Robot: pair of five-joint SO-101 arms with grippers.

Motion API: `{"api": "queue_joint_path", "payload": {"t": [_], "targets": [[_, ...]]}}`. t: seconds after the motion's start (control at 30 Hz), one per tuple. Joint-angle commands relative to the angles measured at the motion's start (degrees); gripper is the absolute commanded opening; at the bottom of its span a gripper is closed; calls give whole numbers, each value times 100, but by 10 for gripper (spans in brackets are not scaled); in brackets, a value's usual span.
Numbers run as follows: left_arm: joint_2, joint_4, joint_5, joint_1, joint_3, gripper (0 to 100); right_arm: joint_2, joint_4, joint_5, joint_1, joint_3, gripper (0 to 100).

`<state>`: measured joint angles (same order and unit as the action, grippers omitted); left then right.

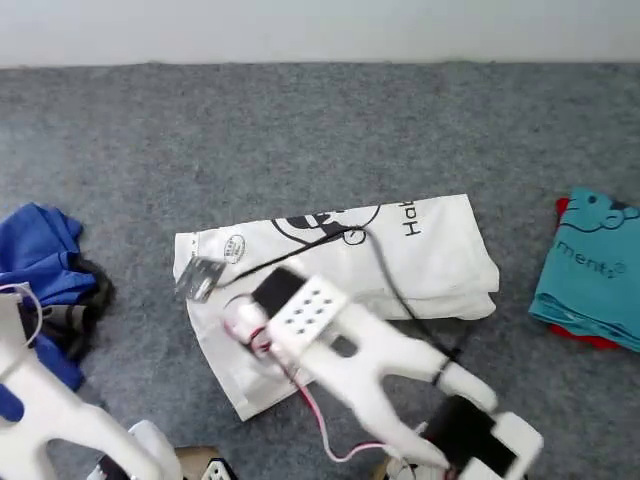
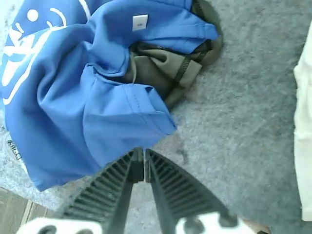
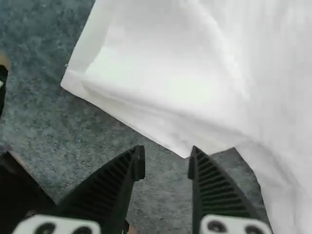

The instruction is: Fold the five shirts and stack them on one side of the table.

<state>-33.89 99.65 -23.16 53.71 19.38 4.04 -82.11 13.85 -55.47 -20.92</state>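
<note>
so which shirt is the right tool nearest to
The white shirt in the middle of the table; the open right tool hangs over its edge. The blue shirt and teal shirt lie off at either side.

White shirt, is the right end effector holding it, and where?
Nothing is held. The right end effector is open by the edge of the white fabric shirt.

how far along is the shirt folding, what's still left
Looks done: a folded teal shirt lies on a red shirt at one side of the table. Under way: the white shirt, partly folded in the middle, with the open right gripper at its edge. Left: the blue shirt and olive shirt, crumpled together near the shut left gripper.
</note>
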Motion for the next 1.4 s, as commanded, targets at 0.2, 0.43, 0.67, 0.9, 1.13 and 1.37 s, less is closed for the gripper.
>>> {"api": "queue_joint_path", "payload": {"t": [0.2,0.43,0.67,0.9,1.13,1.37], "targets": [[-132,-9,-114,202,-13,18,-971,365,-18,-892,527,188],[-132,0,-114,202,-13,18,-1411,699,-9,-1112,554,185],[-123,-9,-114,193,-13,18,-1429,884,273,-1086,554,12],[-114,-9,-114,185,-13,18,-1420,479,440,-1077,862,10],[-105,-9,-114,176,-13,18,-1429,127,440,-1051,1609,16],[-114,-9,-114,176,-13,18,-1763,22,659,-822,1749,17]]}}
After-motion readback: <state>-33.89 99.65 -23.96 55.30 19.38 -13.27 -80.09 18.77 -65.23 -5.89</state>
